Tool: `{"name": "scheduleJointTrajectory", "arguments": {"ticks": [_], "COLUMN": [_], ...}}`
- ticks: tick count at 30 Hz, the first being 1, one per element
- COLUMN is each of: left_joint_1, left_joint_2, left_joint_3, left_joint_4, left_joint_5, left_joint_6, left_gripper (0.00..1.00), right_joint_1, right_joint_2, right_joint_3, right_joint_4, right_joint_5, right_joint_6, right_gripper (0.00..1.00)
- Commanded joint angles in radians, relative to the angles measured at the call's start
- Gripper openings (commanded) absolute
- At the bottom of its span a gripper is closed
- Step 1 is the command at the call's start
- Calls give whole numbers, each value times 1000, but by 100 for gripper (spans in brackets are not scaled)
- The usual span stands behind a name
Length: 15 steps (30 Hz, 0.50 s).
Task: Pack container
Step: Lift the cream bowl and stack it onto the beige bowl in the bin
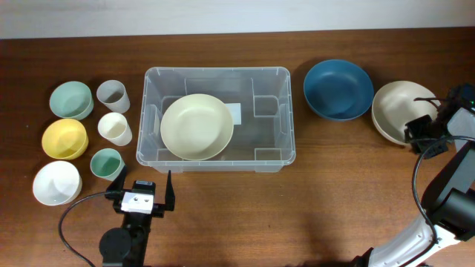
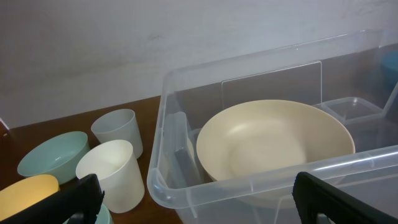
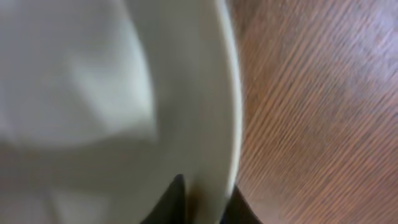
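The clear plastic container (image 1: pixel 217 71) stands mid-table with a cream bowl (image 1: pixel 197 127) lying in its left half. In the left wrist view its near rim (image 2: pixel 261 180) fills the foreground and the cream bowl (image 2: pixel 273 140) shows behind it. My left gripper (image 1: pixel 142 188) hovers just in front of the container's near left corner, open and holding nothing (image 2: pixel 202 202). At the far right, my right gripper (image 1: pixel 420 132) is shut on the rim of a beige bowl (image 1: pixel 401 107). One finger sits inside the beige bowl (image 3: pixel 124 93) and one outside, pinching the wall (image 3: pixel 208 202).
A dark blue bowl (image 1: pixel 338 89) rests between the container and the beige bowl. Left of the container stand a teal bowl (image 1: pixel 71 99), yellow bowl (image 1: pixel 64 138), white bowl (image 1: pixel 56 182), grey cup (image 1: pixel 113 95), white cup (image 1: pixel 115 128) and teal cup (image 1: pixel 107 164).
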Motion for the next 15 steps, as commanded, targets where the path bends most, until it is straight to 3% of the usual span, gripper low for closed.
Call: {"name": "scheduleJointTrajectory", "arguments": {"ticks": [1,9,12,15], "left_joint_1": [7,7,7,7], "left_joint_2": [0,0,0,0], "left_joint_3": [-3,-3,-3,-3], "left_joint_4": [-5,-5,-5,-5], "left_joint_5": [8,8,8,8], "left_joint_6": [16,16,16,16], "left_gripper": [100,100,100,100], "right_joint_1": [-22,-159,-220,-290], "right_joint_2": [-10,-15,-28,-55], "right_joint_3": [-7,44,85,140], "right_joint_4": [-7,-61,-64,-69], "right_joint_5": [18,-78,-249,-568], "right_joint_6": [29,16,-84,-201], "right_gripper": [4,4,4,4]}}
